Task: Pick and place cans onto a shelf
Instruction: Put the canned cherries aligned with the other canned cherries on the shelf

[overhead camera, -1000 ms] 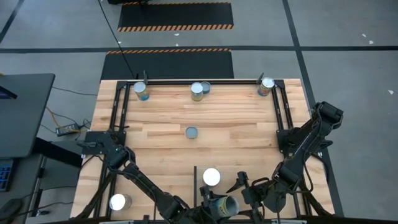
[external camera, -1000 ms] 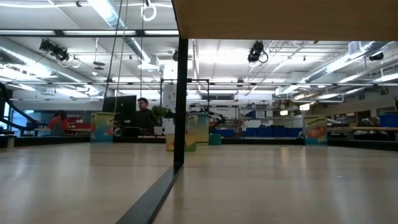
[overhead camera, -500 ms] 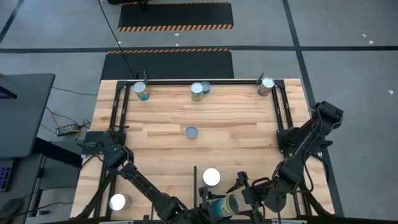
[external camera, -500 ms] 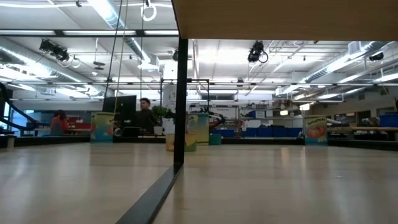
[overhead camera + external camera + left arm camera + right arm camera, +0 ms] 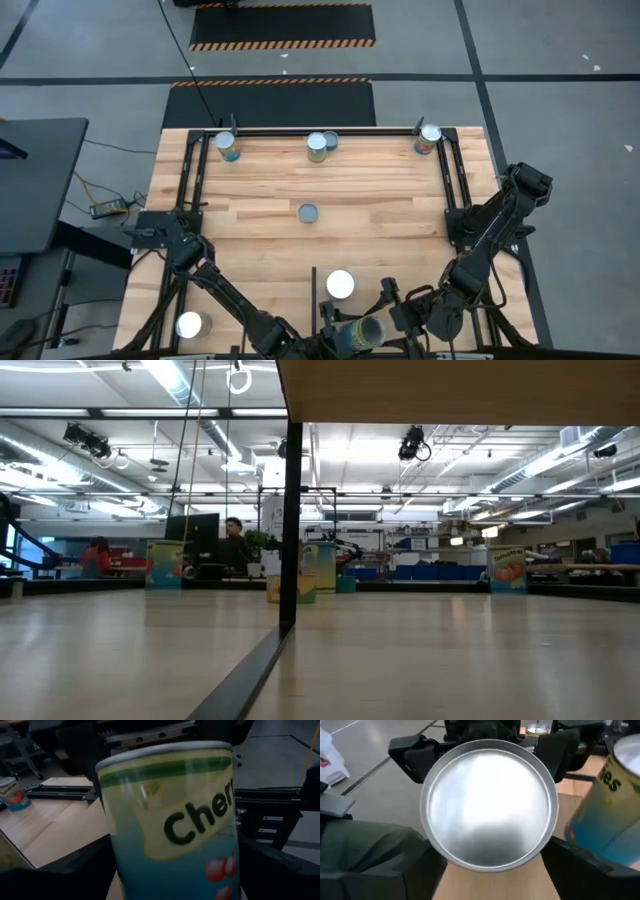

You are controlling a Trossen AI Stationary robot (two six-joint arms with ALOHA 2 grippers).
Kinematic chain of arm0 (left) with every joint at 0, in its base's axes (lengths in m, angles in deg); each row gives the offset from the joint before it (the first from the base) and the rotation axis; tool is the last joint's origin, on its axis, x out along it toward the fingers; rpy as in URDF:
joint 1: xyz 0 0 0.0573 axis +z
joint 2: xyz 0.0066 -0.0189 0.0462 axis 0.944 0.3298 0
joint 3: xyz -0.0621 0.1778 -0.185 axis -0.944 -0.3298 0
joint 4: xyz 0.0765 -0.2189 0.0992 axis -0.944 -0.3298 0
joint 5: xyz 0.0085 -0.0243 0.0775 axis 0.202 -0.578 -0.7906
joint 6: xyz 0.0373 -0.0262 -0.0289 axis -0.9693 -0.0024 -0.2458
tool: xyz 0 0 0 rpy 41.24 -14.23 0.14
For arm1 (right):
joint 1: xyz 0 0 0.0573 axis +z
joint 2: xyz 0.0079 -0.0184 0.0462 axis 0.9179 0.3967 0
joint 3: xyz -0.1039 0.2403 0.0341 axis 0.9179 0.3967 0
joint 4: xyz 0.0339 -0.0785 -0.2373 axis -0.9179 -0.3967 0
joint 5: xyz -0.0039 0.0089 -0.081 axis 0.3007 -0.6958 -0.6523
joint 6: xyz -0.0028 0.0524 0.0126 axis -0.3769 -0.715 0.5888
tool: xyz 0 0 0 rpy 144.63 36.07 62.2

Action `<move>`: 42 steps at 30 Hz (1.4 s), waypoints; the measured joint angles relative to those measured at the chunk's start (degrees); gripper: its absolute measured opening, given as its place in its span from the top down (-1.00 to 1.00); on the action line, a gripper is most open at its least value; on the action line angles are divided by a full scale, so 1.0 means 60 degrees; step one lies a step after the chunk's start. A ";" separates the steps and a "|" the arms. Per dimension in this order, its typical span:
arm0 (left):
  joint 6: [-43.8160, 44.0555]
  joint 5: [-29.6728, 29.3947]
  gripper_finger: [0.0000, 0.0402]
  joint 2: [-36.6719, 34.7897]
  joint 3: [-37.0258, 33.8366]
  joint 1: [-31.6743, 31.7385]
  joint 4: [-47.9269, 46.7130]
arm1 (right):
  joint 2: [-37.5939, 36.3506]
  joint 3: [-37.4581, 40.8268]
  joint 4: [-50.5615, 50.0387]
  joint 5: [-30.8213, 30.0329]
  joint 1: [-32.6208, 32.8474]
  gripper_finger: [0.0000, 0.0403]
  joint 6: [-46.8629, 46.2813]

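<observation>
A can (image 5: 358, 333) with a yellow-green and blue label (image 5: 175, 820) hangs on its side above the table's near edge. It is held between my left gripper (image 5: 335, 338) and my right gripper (image 5: 395, 305), and its silver end (image 5: 487, 802) faces the right wrist. Both grippers are shut on it. Other cans stand upright on the table (image 5: 380, 190), a light-wood board edged by black bars. One (image 5: 227, 146), a pair (image 5: 318, 146) and one (image 5: 428, 138) line the far bar. A dull one (image 5: 308, 212) is mid-board and a silver-topped one (image 5: 340, 284) stands near. My left gripper has the can's labelled side wall (image 5: 120, 865) between its two fingers, which come from the table's left and lie across the can; the can is clear of the table. My right gripper's fingers (image 5: 410, 870) stand against the rim of the silver end (image 5: 437, 852) on two opposite sides, coming level from the right.
A short black divider bar (image 5: 315, 280) stands on the board by the near can. One more can (image 5: 188, 324) sits inside the left bars. Black-and-yellow striped mats (image 5: 280, 25) lie beyond the far edge. The board's middle (image 5: 380, 230) is bare wood.
My right gripper has closed in on the can's silver end. The can and my left gripper have stayed where they were.
</observation>
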 joint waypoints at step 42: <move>-0.0309 -0.0668 -0.78 -0.0633 0.0000 -0.0552 -0.1694 | 0.0000 -0.0062 0.0089 0.0217 -0.0226 -0.46 0.0286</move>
